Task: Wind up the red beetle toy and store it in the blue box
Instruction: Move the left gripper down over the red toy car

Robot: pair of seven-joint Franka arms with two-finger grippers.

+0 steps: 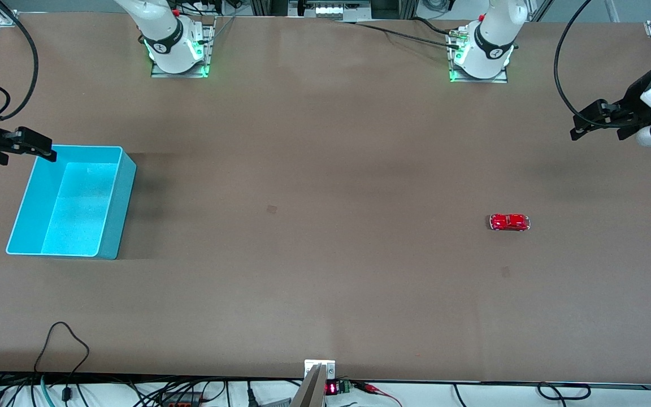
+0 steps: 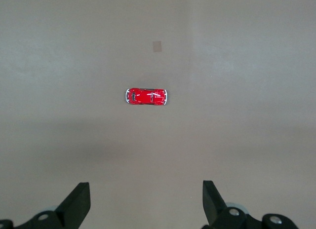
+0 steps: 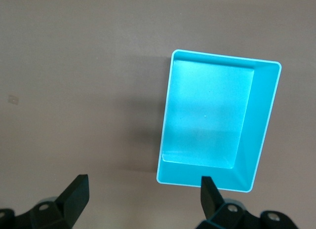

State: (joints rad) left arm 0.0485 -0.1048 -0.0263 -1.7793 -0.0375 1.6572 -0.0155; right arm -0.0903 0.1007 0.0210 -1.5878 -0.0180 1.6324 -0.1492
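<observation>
On the brown bench [image 1: 325,254], at about four o'clock from its middle as we read the front view, we find the red beetle toy [image 1: 510,222], a tiny glossy red car with a rounded body and silvery ends. It rests on its wheels, lengthwise along the bench, toward the left arm's end. Its windows are too small for us to make out there, and the left wrist view shows it only from above [image 2: 146,96], so we see nothing of its underside or sides.

At about nine o'clock from the bench's middle, toward the right arm's end, stands the blue box [image 1: 113,209], a rectangular open-topped turquoise plastic bin with thin walls and a pale rim. We see straight down into it in the right wrist view [image 3: 264,120]; nothing lies in it.

We see the left gripper [image 1: 582,127] up in the air at three o'clock, over the bench's edge, well apart from the toy, its arm cut off by the frame. Its own camera shows its fingers [image 2: 79,202] spread wide, holding nothing.

We see the right gripper [image 1: 34,144] over the box's rim, its arm also cut off. Its fingers [image 3: 76,195] stand equally wide and empty.
</observation>
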